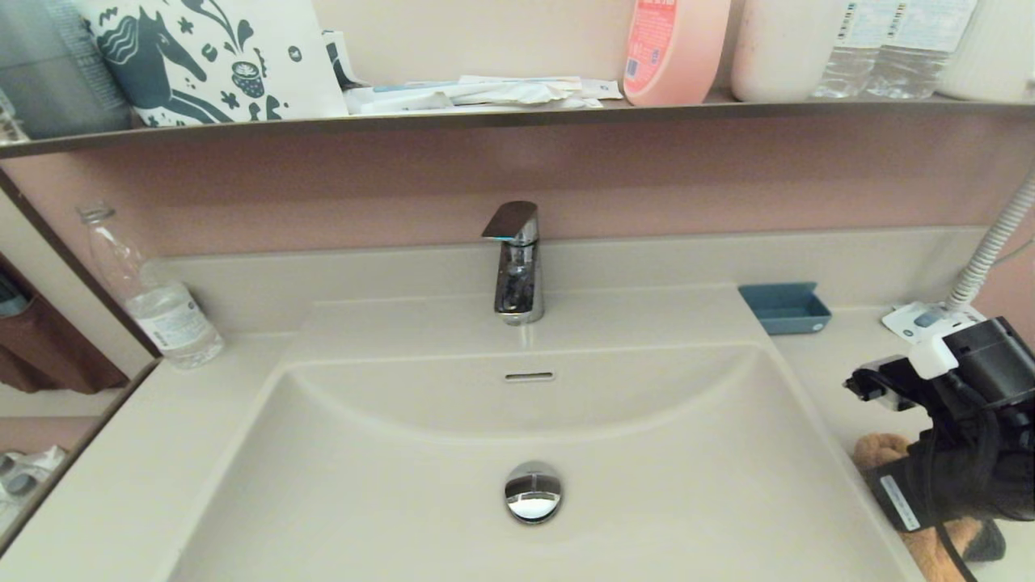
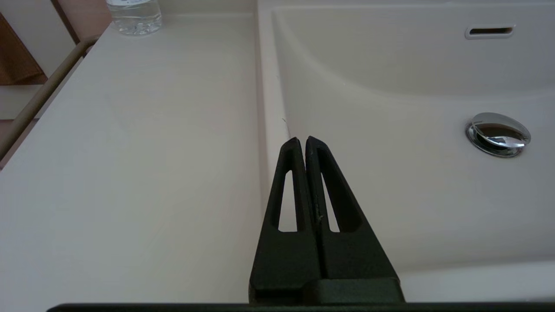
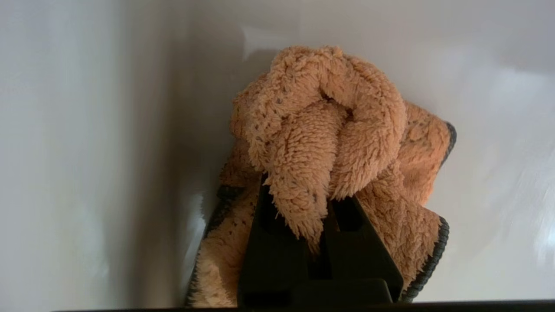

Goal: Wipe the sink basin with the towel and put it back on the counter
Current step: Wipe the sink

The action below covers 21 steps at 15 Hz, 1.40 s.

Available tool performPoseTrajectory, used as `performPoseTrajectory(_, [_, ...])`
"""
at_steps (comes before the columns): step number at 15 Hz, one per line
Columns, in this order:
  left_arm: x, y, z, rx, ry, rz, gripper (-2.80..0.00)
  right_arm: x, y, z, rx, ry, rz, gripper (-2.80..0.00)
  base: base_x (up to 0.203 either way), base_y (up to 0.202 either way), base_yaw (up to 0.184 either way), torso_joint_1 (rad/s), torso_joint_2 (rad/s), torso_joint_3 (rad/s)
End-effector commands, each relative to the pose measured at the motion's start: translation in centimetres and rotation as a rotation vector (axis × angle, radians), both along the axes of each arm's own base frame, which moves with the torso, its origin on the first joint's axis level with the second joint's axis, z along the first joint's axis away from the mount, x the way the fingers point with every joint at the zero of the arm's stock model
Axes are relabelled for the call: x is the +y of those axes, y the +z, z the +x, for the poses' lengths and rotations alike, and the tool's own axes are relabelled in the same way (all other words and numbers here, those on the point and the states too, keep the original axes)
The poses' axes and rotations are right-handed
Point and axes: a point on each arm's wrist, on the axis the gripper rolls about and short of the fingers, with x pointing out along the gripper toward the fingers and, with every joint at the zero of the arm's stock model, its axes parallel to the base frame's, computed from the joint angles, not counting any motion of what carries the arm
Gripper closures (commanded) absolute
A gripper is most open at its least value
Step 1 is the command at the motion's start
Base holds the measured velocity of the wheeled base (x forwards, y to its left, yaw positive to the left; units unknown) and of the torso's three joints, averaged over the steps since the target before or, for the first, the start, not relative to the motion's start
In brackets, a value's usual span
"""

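The towel (image 1: 880, 449) is a tan fuzzy cloth bunched on the counter (image 1: 825, 380) just right of the sink basin (image 1: 404, 469). My right arm's wrist (image 1: 962, 436) hangs over it and hides most of it in the head view. In the right wrist view my right gripper (image 3: 321, 203) is shut on a fold of the towel (image 3: 325, 121), which bulges past the fingers and lies on the beige surface. The basin holds only its chrome drain plug (image 1: 533, 491). My left gripper (image 2: 302, 139) is shut on nothing, above the basin's left rim, and does not show in the head view.
A chrome faucet (image 1: 515, 263) stands behind the basin. A blue tray (image 1: 784, 307), a white packet (image 1: 926, 319) and a ribbed hose (image 1: 990, 250) are at the back right. A water bottle (image 1: 158, 295) is at the back left. The shelf (image 1: 517, 120) above carries bottles and packets.
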Motion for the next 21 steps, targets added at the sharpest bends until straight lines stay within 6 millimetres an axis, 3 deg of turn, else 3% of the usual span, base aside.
performPoseTrajectory(1, [0.0, 0.0, 0.0, 0.001, 0.0, 0.0, 0.0, -0.7, -0.4, 1.2, -0.026, -0.022, 0.016, 0.0, 0.0, 0.0, 0.0, 0.0, 0.0, 0.0])
performPoseTrajectory(9, [0.0, 0.0, 0.0, 0.001, 0.002, 0.0, 0.0, -2.6, -2.9, 7.6, -0.209, -0.119, 0.181, 0.0, 0.0, 0.0, 0.0, 0.0, 0.0, 0.0])
performPoseTrajectory(13, [0.0, 0.0, 0.0, 0.001, 0.001, -0.001, 0.0, -4.1, -1.7, 11.0, -0.346, -0.171, 0.194, 0.0, 0.0, 0.0, 0.0, 0.0, 0.0, 0.0])
performPoseTrajectory(16, [0.0, 0.0, 0.0, 0.001, 0.001, -0.001, 0.0, -3.8, -1.2, 10.5, -0.337, -0.161, 0.186, 0.0, 0.0, 0.0, 0.0, 0.0, 0.0, 0.0])
performPoseTrajectory(21, [0.0, 0.0, 0.0, 0.001, 0.0, 0.0, 0.0, -3.3, 0.8, 4.2, -0.049, -0.117, 0.112, 0.0, 0.0, 0.0, 0.0, 0.0, 0.0, 0.0])
